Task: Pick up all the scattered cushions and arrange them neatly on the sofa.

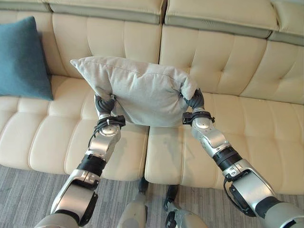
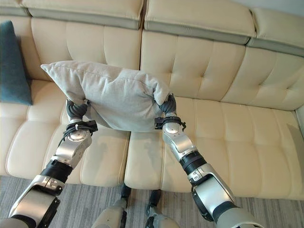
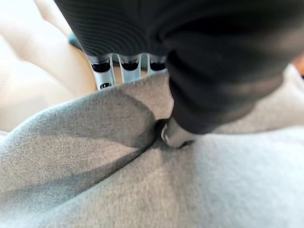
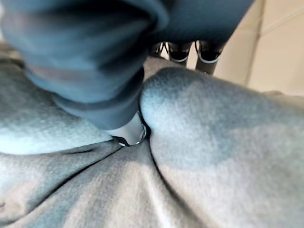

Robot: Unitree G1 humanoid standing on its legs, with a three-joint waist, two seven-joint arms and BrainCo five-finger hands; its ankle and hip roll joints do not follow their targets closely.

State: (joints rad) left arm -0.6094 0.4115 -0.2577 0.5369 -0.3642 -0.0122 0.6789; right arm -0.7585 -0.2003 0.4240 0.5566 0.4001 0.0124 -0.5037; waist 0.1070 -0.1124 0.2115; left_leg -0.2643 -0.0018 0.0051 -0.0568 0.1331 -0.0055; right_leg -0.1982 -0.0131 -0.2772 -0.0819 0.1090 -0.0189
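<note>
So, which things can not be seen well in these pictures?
- Left hand: in the eye views the grey cushion covers its fingertips.
- Right hand: its fingers go behind the cushion's edge.
- Cushion's underside and far face: hidden by its own bulk.
- Teal cushion: cut off by the picture's left edge.
- Sofa: its ends run past the frame.

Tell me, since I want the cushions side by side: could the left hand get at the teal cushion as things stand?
Probably not yet. The left hand and right hand are both clamped on the grey cushion, so neither is free. The teal cushion leans on the sofa backrest, further left.
</note>
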